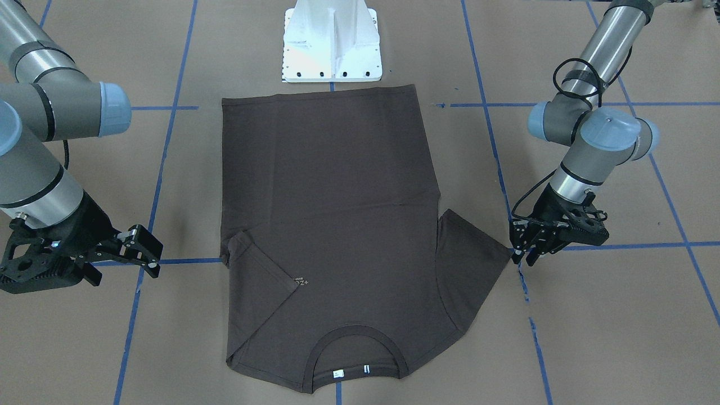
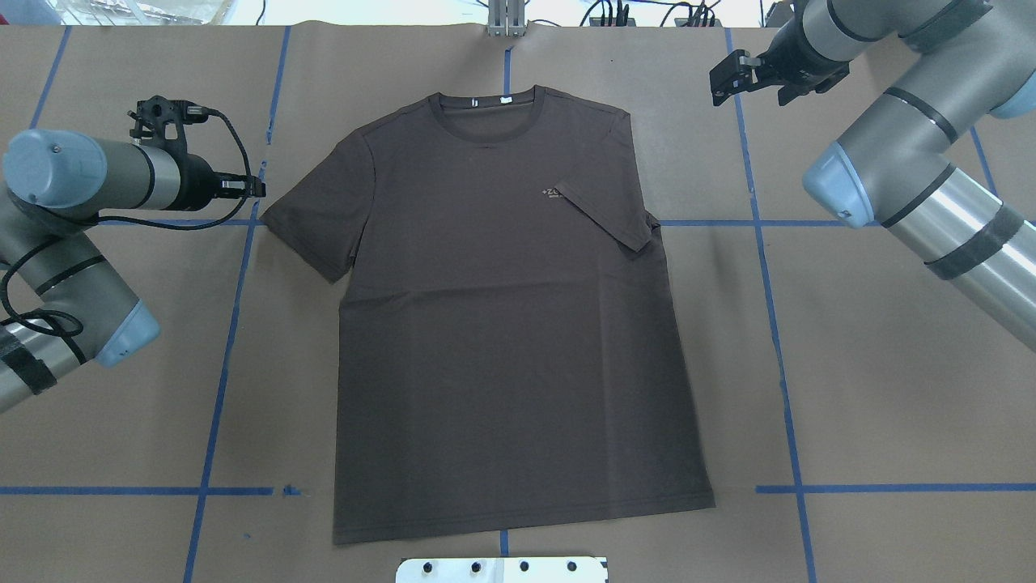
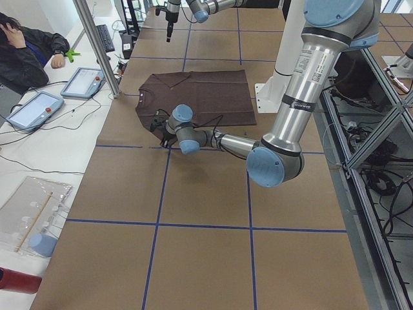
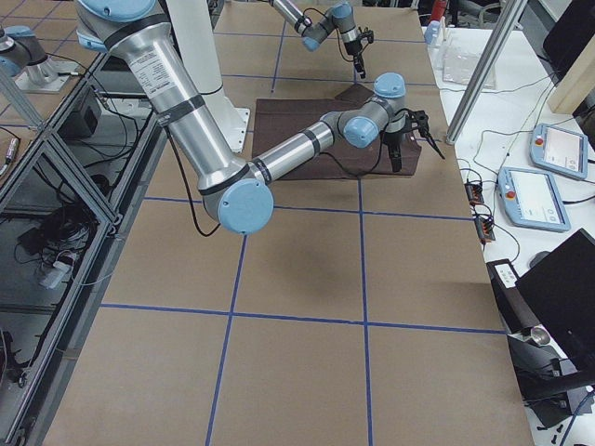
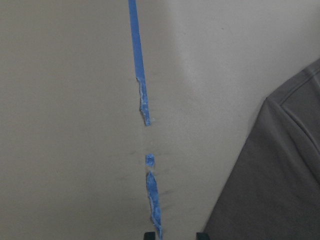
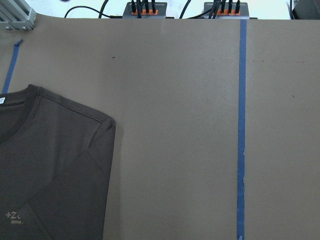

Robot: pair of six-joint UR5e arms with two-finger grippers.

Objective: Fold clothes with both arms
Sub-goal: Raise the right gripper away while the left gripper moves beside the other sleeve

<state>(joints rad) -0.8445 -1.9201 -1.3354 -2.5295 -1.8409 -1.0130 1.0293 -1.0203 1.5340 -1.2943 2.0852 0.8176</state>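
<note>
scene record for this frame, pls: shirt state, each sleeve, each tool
garment: T-shirt, flat on the table, collar at the end away from the robot
sleeve on robot's right: folded in over the chest
sleeve on robot's left: spread flat
left tool: open, empty, just past the spread sleeve's tip, over blue tape
right tool: open, empty, clear of the shirt
progress: one sleeve in, body unfolded
</note>
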